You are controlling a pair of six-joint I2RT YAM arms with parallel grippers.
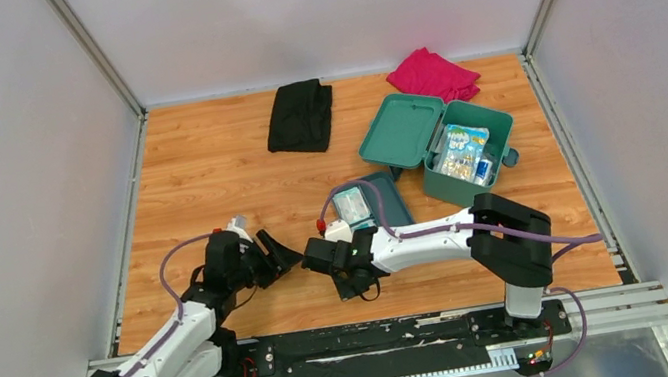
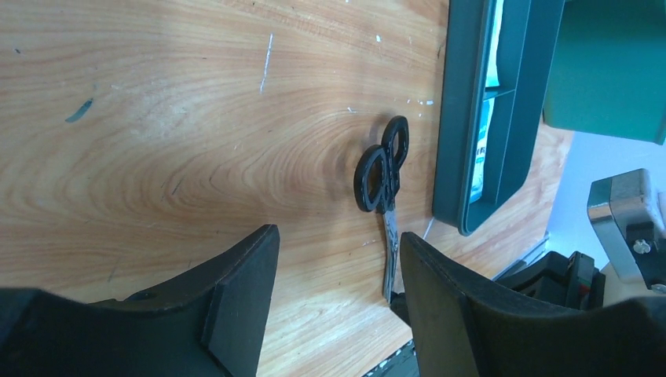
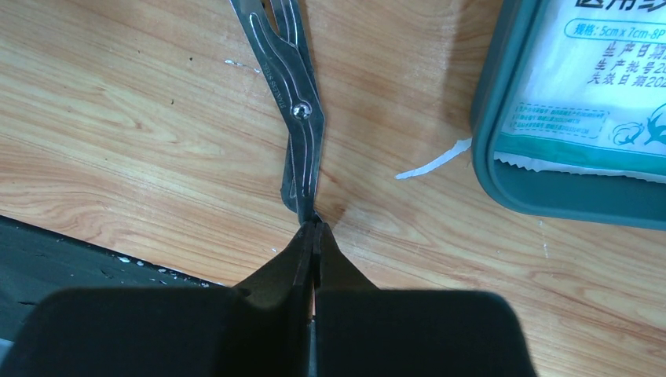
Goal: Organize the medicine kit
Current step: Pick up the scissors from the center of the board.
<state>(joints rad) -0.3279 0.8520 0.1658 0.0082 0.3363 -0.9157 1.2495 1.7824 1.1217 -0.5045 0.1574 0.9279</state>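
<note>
The medicine kit (image 1: pixel 472 177) is a teal box standing open at the right, its lid (image 1: pixel 402 130) laid back and colourful packets inside. Its flat inner tray (image 1: pixel 391 202) lies on the table in front of it, holding a white gauze packet (image 3: pixel 585 94). Black-handled scissors (image 2: pixel 383 177) lie on the wood left of the tray. My right gripper (image 3: pixel 314 225) is shut on the tip of their blades (image 3: pixel 297 118). Just above the scissors, my left gripper (image 2: pixel 338 233) is open with its fingers on either side of them.
A folded black cloth (image 1: pixel 300 116) lies at the back centre and a pink cloth (image 1: pixel 433 73) behind the kit. A white paper scrap (image 3: pixel 432 161) sits beside the tray rim (image 3: pixel 503 188). The black base rail (image 1: pixel 376 349) runs along the near edge.
</note>
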